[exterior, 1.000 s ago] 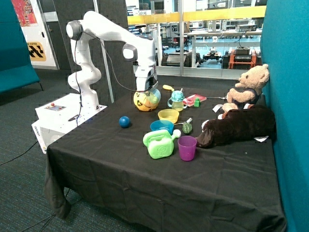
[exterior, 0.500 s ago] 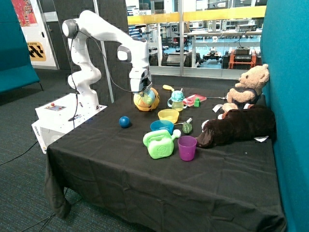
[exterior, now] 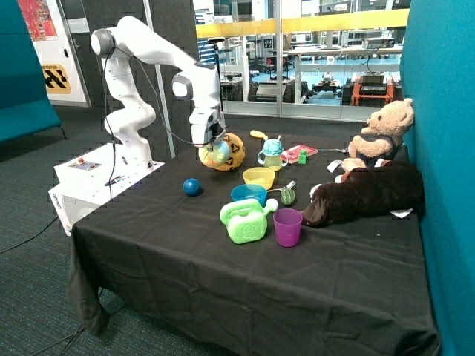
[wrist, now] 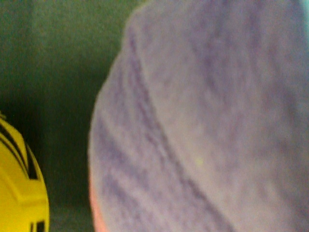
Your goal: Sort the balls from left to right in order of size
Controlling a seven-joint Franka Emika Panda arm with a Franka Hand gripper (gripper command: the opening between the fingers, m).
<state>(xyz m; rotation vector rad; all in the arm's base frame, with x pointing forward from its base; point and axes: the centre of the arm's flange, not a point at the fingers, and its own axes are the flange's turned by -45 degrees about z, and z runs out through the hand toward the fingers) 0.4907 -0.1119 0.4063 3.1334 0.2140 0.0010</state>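
The wrist view is almost filled by a blurred, greyish-purple ribbed surface, the pastel ball (wrist: pixel 203 125) pressed close to the camera; the fingers themselves are hidden there. In the outside view the gripper (exterior: pixel 213 148) holds this mid-sized pastel ball (exterior: pixel 218 153) between its fingers, lifted above the black table (exterior: pixel 223 267). Just beside the fingers sits the large yellow-orange ball (exterior: pixel 231 153) with black marks, partly covered by them. The small dark blue ball (exterior: pixel 192 186) lies on the cloth below the fingers, apart.
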